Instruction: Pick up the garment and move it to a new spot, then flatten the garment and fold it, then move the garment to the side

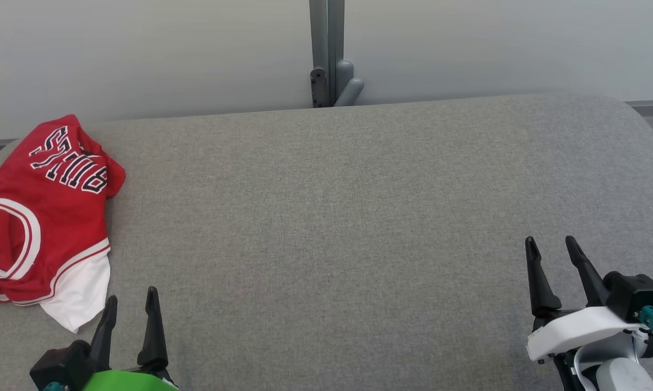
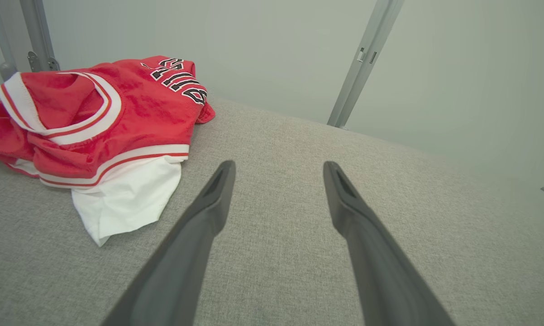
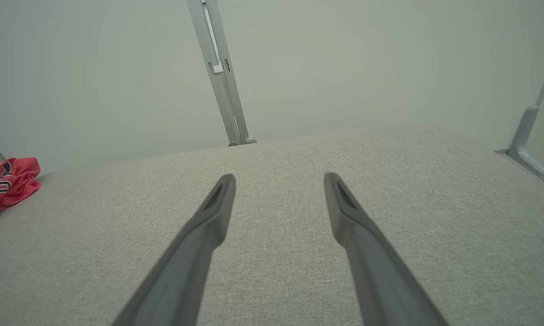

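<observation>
a: how do the arms stand?
b: left gripper (image 1: 132,296) and right gripper (image 1: 550,241) point forward over the grey surface (image 1: 332,217), fingers spread, holding nothing.
a: and the garment (image 1: 38,217)?
b: crumpled at far left, near the left gripper, not touching; its left edge is cut off.

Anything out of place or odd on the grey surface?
The red jersey lies crumpled near the left end of the grey fabric surface, a white layer sticking out toward the left gripper. Nothing spilled or damaged.
</observation>
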